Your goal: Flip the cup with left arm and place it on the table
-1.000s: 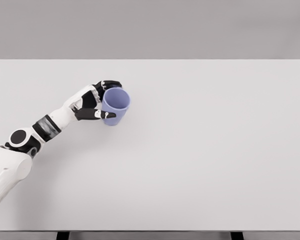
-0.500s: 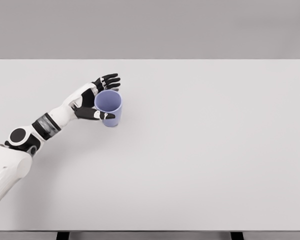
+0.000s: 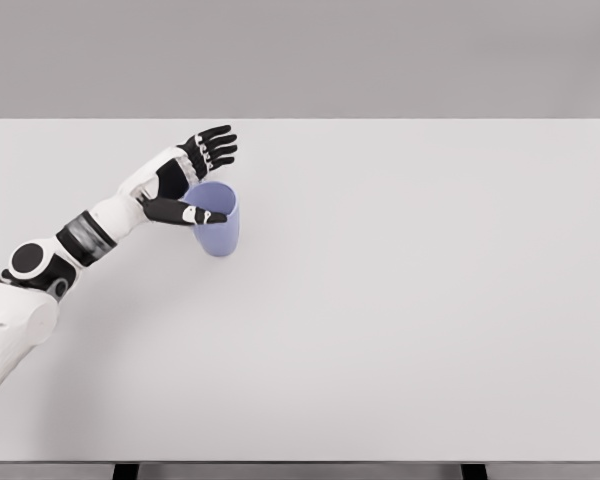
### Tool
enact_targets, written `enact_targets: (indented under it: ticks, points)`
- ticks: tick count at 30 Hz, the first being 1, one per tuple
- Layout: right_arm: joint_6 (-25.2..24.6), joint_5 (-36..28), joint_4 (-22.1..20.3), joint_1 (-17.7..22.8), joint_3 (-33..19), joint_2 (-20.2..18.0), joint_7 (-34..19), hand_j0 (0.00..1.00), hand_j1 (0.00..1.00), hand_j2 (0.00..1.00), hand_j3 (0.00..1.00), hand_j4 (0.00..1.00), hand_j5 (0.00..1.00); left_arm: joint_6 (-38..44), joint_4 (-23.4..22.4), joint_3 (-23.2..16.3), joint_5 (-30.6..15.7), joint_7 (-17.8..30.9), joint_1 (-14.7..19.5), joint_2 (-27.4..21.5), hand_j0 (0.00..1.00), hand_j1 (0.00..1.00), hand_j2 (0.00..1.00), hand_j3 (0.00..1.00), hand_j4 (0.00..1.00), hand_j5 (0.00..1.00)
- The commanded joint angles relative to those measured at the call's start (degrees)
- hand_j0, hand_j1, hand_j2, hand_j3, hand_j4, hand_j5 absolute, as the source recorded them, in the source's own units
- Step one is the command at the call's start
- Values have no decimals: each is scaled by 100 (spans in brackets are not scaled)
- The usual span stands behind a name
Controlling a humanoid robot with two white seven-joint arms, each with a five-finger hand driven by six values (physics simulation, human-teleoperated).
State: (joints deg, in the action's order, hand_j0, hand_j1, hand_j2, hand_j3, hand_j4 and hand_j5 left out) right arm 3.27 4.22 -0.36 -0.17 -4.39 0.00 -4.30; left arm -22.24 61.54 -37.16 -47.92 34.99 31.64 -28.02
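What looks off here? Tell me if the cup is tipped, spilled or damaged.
Nothing stands out. The purple cup stands upright on the white table, mouth up, with no spill or damage visible. The left robot hand has its fingers spread, thumb across the cup's rim, gripping nothing.

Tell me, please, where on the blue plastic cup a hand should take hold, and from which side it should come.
Grip the side wall of the upright blue plastic cup, around its middle. Its mouth faces up and the wall tapers downward, so fingers can wrap it. Come from the left, where the open left hand already is, above the white table.
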Motion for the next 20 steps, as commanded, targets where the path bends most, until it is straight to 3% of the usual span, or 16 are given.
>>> enact_targets:
  ticks: [1, 8, 10, 11, 12, 13, 14, 15, 18, 20]
  points:
    - [-2, 0, 1, 0, 0, 0, -1, 100, 100, 100, 100, 100, 100, 0, 34, 16, -33, 1, 0, -11, 100, 100, 100, 100, 100, 100]
    - [7, 0, 1, 9, 0, 0, -1, 100, 100, 100, 100, 100, 100, -35, 324, 122, -51, 1, 202, -564, 100, 100, 100, 100, 100, 100]
    - [-2, 0, 1, 9, 0, 0, -1, 100, 100, 100, 100, 100, 100, -17, 306, 104, 19, 1, 377, -1055, 100, 100, 100, 100, 100, 100]
    - [-2, 0, 1, 9, 0, 0, -1, 100, 100, 100, 100, 100, 100, -17, 298, 95, 89, 1, 396, -1522, 100, 100, 100, 100, 100, 100]
    - [-2, 0, -7, 9, 0, 0, -1, 100, 100, 100, 100, 100, 100, -70, 298, 69, 378, 1, 396, -1838, 100, 100, 100, 100, 100, 100]
    - [-2, 0, 1, 0, 0, 0, -1, 100, 100, 100, 100, 100, 100, -289, 298, 69, 1098, 1, 404, -2146, 100, 100, 100, 100, 100, 100]
    - [-2, 0, 1, 9, 0, 0, -1, 100, 100, 100, 100, 100, 100, -728, 306, 60, 1776, 1, 404, -2261, 100, 100, 100, 100, 100, 100]
    - [-2, 0, 1, 9, 0, 0, -1, 100, 100, 100, 100, 100, 100, -1115, 306, 60, 2154, 1, 404, -2287, 100, 100, 100, 100, 100, 100]
    - [7, 0, 1, 9, 0, 0, -1, 100, 100, 100, 100, 100, 100, -1276, 315, 7, 2682, 1, 404, -2340, 100, 100, 100, 100, 100, 100]
    - [-2, 0, 1, 9, 0, 0, -1, 100, 100, 100, 100, 100, 100, -1276, 306, 7, 2700, 1, 404, -2340, 100, 100, 100, 100, 100, 100]
